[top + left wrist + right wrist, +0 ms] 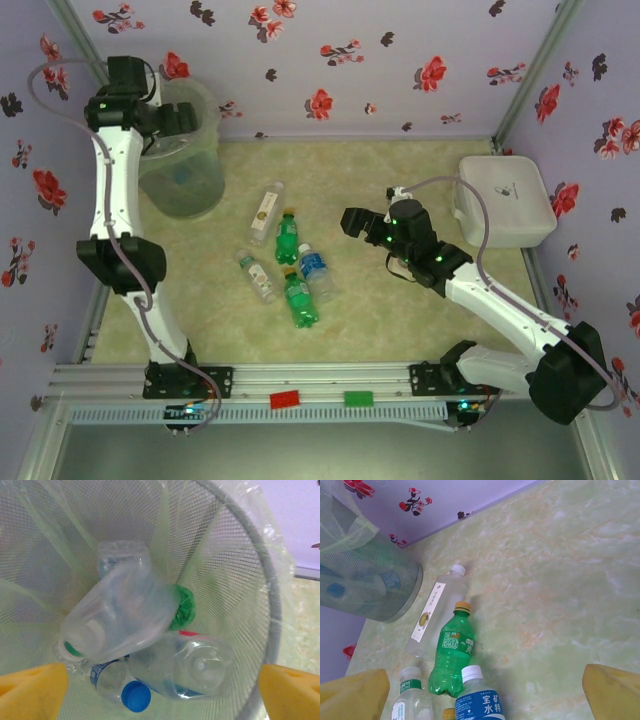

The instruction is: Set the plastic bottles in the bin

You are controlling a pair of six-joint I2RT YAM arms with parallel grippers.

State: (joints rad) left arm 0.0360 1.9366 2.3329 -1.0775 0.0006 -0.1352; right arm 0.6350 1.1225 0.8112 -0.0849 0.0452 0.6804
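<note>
Marbled green table (420,330): five clear and green plastic bottles (300,300) lie loose mid-table.
Left tool (160,687) spread wide over tall bag-lined mesh bin (195,190), likely a drop, clear bottle (120,615) topmost inside; right tool (482,692) apart above the loose ones, poised to pick.

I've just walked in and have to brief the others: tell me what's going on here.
Two robot arms are clearing plastic bottles into the lined mesh bin. The left gripper hangs over the bin, open and empty, above several bottles lying inside. The right gripper hovers open beside five bottles left on the table, holding nothing.
</note>
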